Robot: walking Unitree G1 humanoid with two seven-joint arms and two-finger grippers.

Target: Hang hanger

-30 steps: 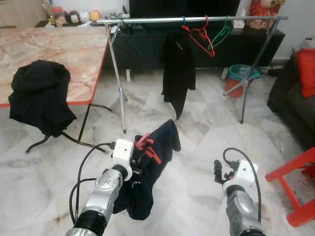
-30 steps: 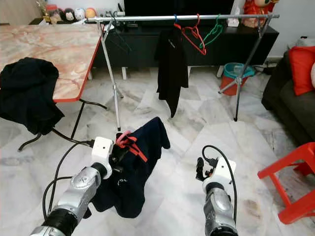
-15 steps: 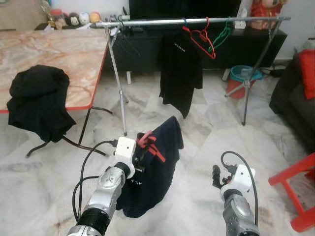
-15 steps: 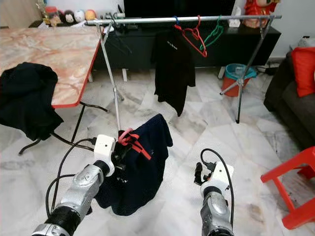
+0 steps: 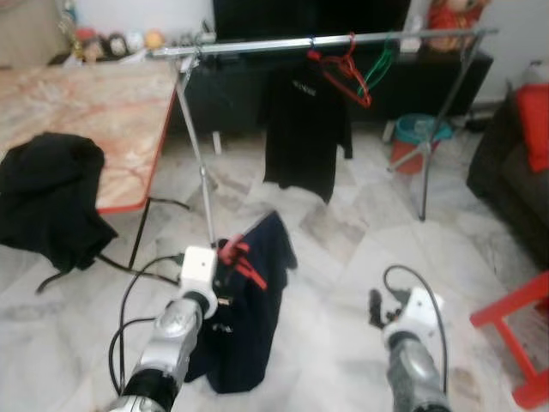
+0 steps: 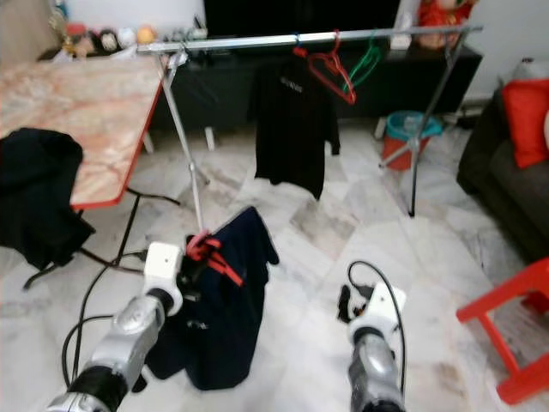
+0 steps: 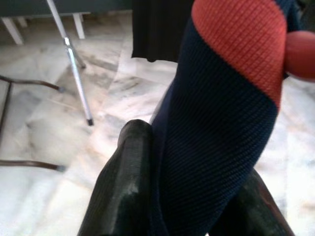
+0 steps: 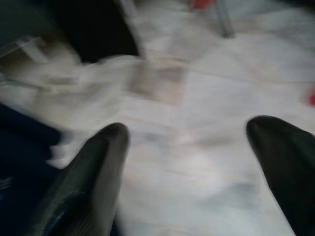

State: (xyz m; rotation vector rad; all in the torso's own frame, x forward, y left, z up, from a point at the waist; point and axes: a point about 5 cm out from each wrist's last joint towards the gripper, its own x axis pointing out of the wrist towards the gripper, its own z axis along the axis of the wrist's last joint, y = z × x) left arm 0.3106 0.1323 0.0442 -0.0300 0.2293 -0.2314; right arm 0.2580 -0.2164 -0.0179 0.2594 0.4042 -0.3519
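My left gripper (image 5: 225, 268) is shut on a red hanger (image 5: 239, 259) that carries a dark navy garment (image 5: 244, 322); the garment hangs low above the floor, short of the rack. In the left wrist view the navy cloth (image 7: 211, 137) with its red trim sits between the black fingers (image 7: 123, 182). A silver clothes rail (image 5: 309, 43) runs across the back, with a black shirt (image 5: 300, 137), a red hanger (image 5: 347, 73) and a green hanger (image 5: 382, 62) on it. My right gripper (image 8: 189, 162) is open, low above the marble floor, holding nothing.
A marble-topped table (image 5: 77, 112) with black clothing (image 5: 47, 202) draped over its edge stands at the left. The rack's leg (image 5: 202, 172) is just ahead of my left arm. A red stool (image 5: 519, 335) and dark sofa (image 5: 515, 172) are at the right, a teal bucket (image 5: 420, 137) behind.
The whole view has shifted and blurred, so the camera is moving. The rack and hanging shirt appear slightly nearer. My left gripper keeps hold of the hanger with the navy garment.
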